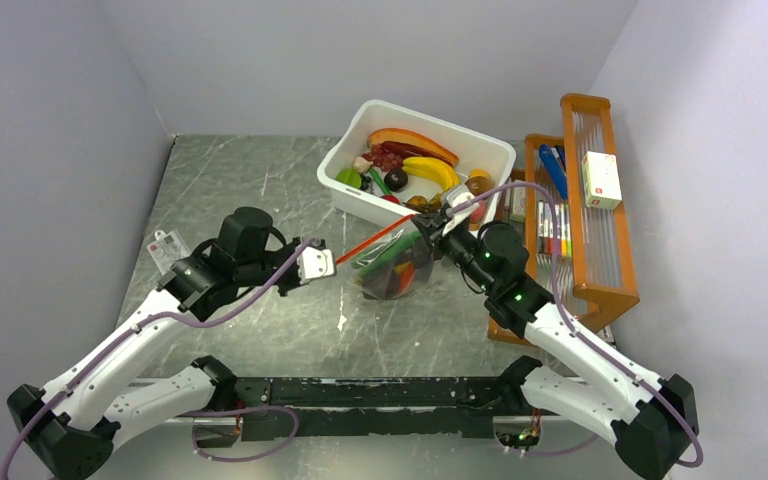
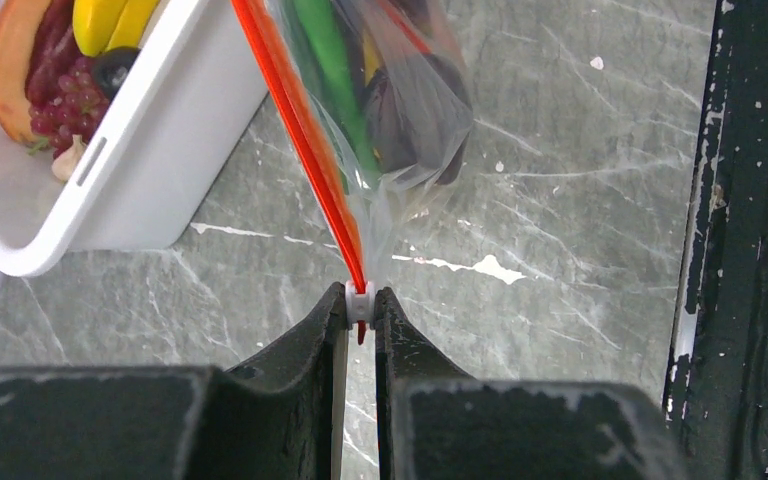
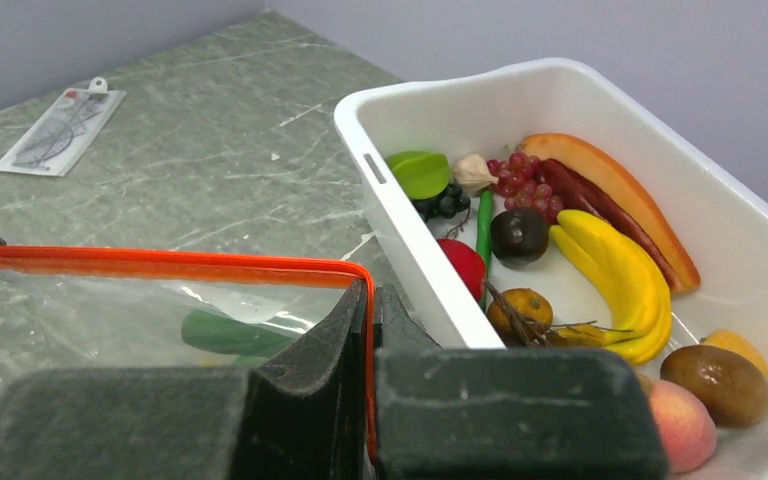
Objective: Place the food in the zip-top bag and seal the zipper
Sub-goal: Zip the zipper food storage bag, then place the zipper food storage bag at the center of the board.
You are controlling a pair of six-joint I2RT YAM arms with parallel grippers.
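Zip-top bag [image 1: 397, 272] hanging just in front of white tub [image 1: 355, 203], green and dark food [image 2: 332, 70] inside. Zipper [image 1: 372, 239] stretched taut. Left gripper [image 2: 360, 305] pinched tight on zipper's white slider end, right gripper [image 3: 370, 300] clamped on opposite end.

At frame centre, the left gripper [image 1: 332, 262] and right gripper [image 1: 422, 231] pinch the zipper [image 1: 373, 241] at its ends. The zip-top bag [image 1: 380, 286], holding food [image 1: 390, 253], sags below it.

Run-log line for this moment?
left gripper: shut on zipper | right gripper: shut on zipper | bag: taut between both, food inside | tub: more food
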